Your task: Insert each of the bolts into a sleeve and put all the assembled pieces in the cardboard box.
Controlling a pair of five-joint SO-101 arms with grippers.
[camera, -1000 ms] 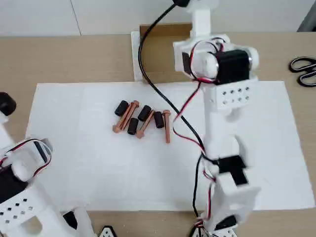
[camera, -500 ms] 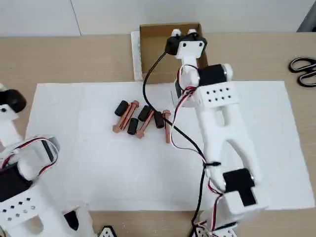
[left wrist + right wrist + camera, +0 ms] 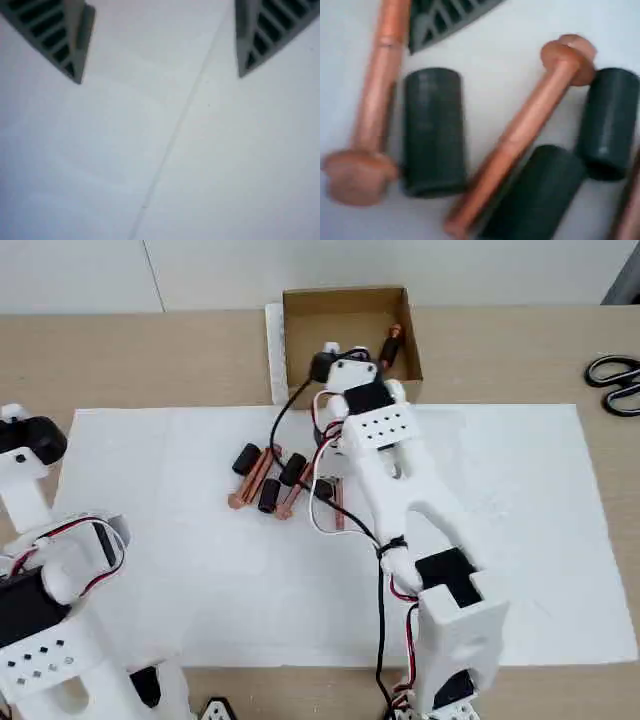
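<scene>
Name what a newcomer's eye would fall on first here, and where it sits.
The white right arm stretches across the white sheet to a huddle of copper bolts and black sleeves. Behind it, at the table's far edge, the cardboard box holds one assembled piece.

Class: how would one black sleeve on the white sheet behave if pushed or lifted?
The sleeve lies on its side, a short cylinder, so a push would probably roll it. It looks rigid and likely light. The bolt beside it may shift too.
</scene>
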